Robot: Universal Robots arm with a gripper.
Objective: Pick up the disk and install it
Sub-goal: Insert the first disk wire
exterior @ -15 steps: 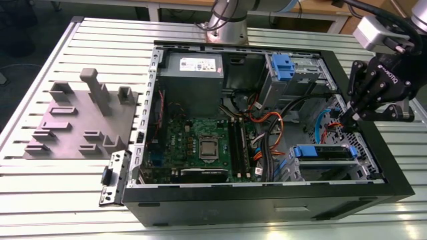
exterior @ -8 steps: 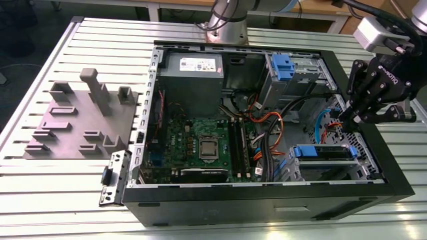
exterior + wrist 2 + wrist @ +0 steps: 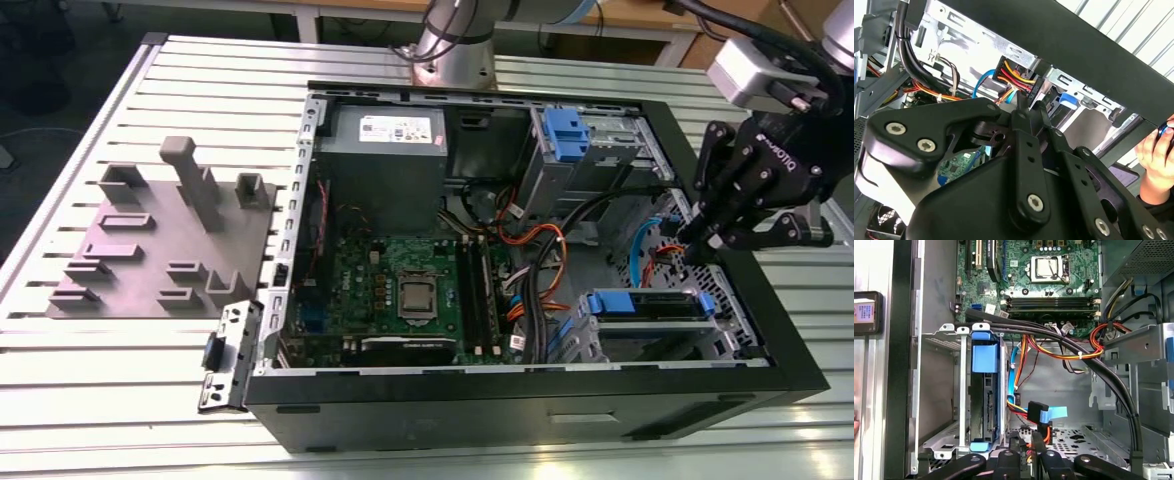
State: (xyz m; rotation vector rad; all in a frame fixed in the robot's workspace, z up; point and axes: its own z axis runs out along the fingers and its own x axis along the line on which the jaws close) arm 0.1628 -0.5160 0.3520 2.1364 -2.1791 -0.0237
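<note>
The disk [image 3: 647,303] sits in the drive cage at the near corner of the open computer case [image 3: 534,400], on the exterior view's right. Its blue rails and tab show. In the first wrist view the disk [image 3: 990,405] stands edge-on in the metal cage, blue tab [image 3: 986,357] at one end. My gripper [image 3: 691,250] reaches into the case just behind the cage, with nothing of the disk in it. Its fingers [image 3: 1021,107] are slightly open, tips close to a black plug [image 3: 1033,89] with red and yellow wires. A blue plug [image 3: 1046,414] hangs just beyond my gripper [image 3: 1025,446].
Black cable bundles [image 3: 1074,347] cross above the cage. The motherboard [image 3: 400,280], a grey power-supply box [image 3: 387,135] and a blue latch with its cage [image 3: 567,135] lie within the case. A grey fixture [image 3: 160,240] stands outside it. A person's hand [image 3: 1156,150] is near the case wall.
</note>
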